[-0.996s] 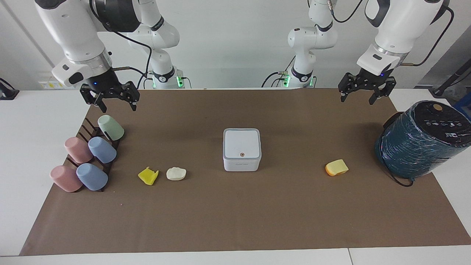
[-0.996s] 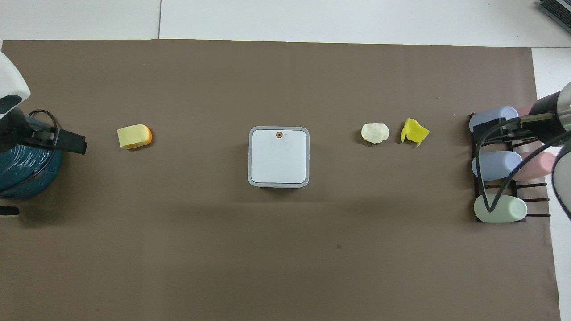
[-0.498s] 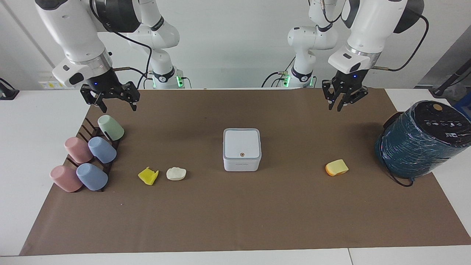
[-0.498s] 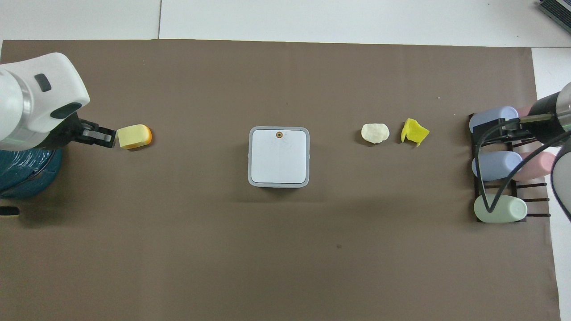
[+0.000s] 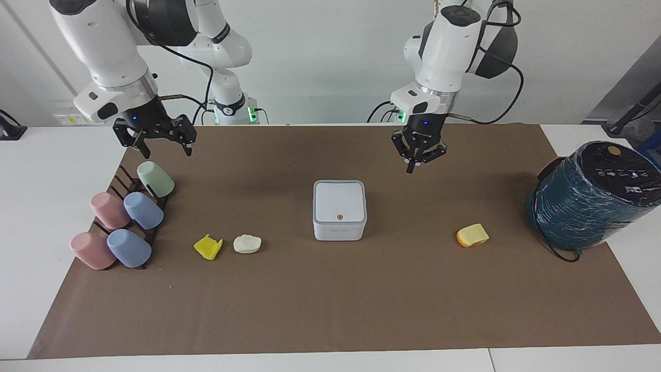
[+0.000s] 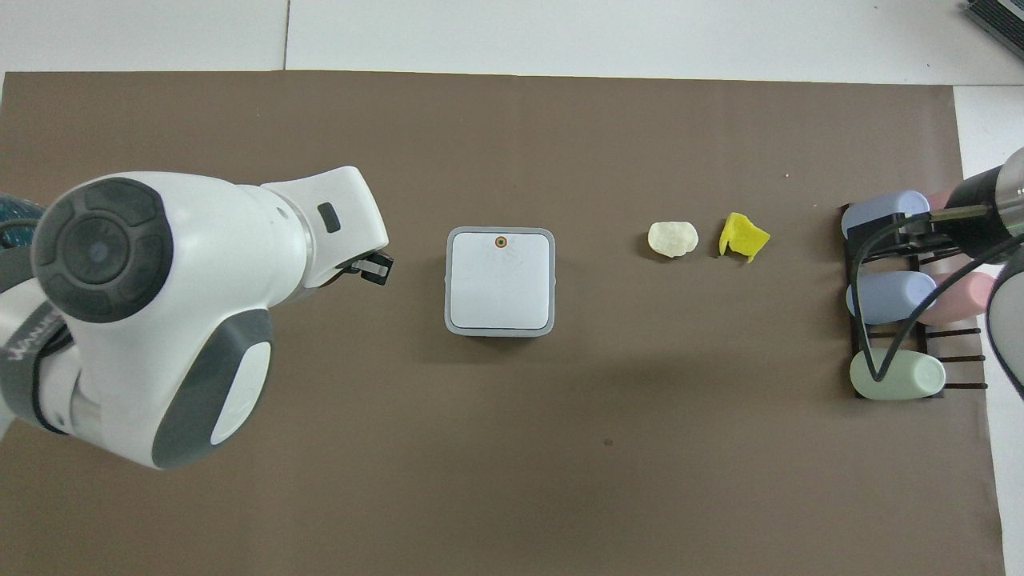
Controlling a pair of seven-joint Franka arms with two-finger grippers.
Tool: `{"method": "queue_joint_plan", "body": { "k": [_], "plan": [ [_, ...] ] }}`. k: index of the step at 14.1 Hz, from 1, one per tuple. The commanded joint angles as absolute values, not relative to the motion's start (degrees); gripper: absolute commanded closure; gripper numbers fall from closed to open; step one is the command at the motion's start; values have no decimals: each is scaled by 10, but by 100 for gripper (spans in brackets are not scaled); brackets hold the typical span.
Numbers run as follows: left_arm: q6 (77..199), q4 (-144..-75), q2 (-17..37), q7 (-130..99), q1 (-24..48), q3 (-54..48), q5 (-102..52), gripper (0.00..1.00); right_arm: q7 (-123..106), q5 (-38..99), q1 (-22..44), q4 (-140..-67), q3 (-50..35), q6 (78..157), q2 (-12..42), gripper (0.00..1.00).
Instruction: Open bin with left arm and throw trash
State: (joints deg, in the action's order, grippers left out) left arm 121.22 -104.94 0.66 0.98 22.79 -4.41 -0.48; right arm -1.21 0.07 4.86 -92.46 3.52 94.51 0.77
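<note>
L gripper (image 5: 416, 156) hung in the air over bare mat, beside the bin (image 5: 340, 210) toward the L arm's end of the worktop (image 5: 31, 170); its fingers were drawn together to a point, gripping nothing. Below and to the side of those fingers sat the bin, lid flat and closed, small brown button (image 5: 340, 216) on the lid's edge farther from the robots. Nothing was touching it yet.

Outward from there: the yellow wedge (image 5: 472, 235) w/ orange edge lay on the mat toward the L arm's end, past the fingers and farther from the robots than the bin. Near it stood the big dark teal appliance (image 5: 594, 196) at the mat's side edge.

R gripper (image 5: 155, 135) waited w/ fingers spread open, empty, over the mat's edge just above the rack of cups (image 5: 129, 217). The cream lump (image 5: 247, 244) and the jagged yellow scrap (image 5: 208, 246) lay side by side between the bin and the cups, apart from each other.

Step in hand, prob.: approach to open the bin, no trash thrown yet. Next move likely calls for the closed fingertips to travel over the lid and come down on the button, a small target, so alignment matters; an off-centre press could just shove the light box along the mat.
</note>
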Motion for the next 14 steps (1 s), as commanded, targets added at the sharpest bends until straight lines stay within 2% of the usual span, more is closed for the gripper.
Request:
{"method": "queue_joint_plan", "body": {
  "k": [1, 6, 9, 11, 14],
  "plan": [
    [1276, -1051, 47, 5, 255, -34, -19, 100, -16, 13, 42, -940, 32, 950, -4, 0],
    [1367, -1049, 101, -30, 293, -34, -19, 100, -23, 14, 48, -1009, 31, 1029, -26, 0],
    [1403, -1044, 132, -34, 307, -34, -47, 100, -40, 16, 50, -1045, 29, 1096, -20, 0],
    [1427, -1043, 145, -38, 316, -33, -69, 100, -61, 39, 59, -1079, 27, 1180, 4, 0],
    [1458, -1037, 166, -37, 316, -33, -70, 100, -67, 54, 75, -1083, 25, 1259, 66, 0]
  ]
}}
